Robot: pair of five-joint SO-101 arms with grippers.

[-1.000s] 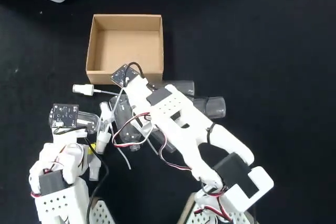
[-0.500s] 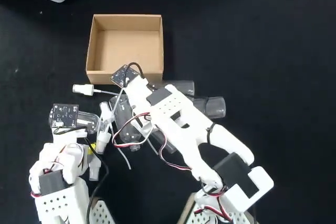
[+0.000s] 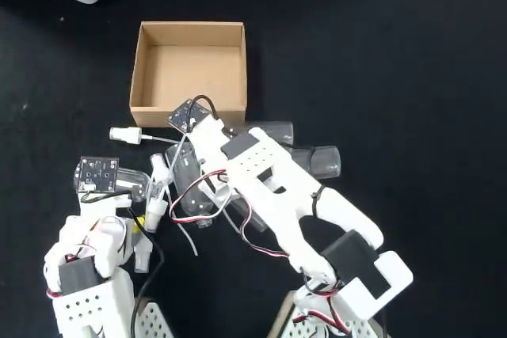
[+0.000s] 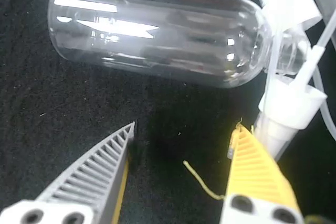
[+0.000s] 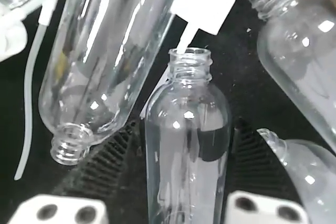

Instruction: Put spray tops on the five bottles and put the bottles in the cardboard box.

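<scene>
- Nothing moved since a second before.
- Left gripper (image 4: 184,129) stood wide apart near a clear bottle (image 4: 157,35).
- Right gripper (image 5: 186,127) stood apart around a second bottle (image 5: 186,177).

Black desk (image 3: 412,77). Open box (image 3: 190,69) stands upright toward the far side. Just near of it, a cluster of clear bottles (image 3: 317,161) lying on their sides, necks uncapped. White spray tops (image 3: 127,134) loose beside them, thin tubes trailing over the desk.
</scene>
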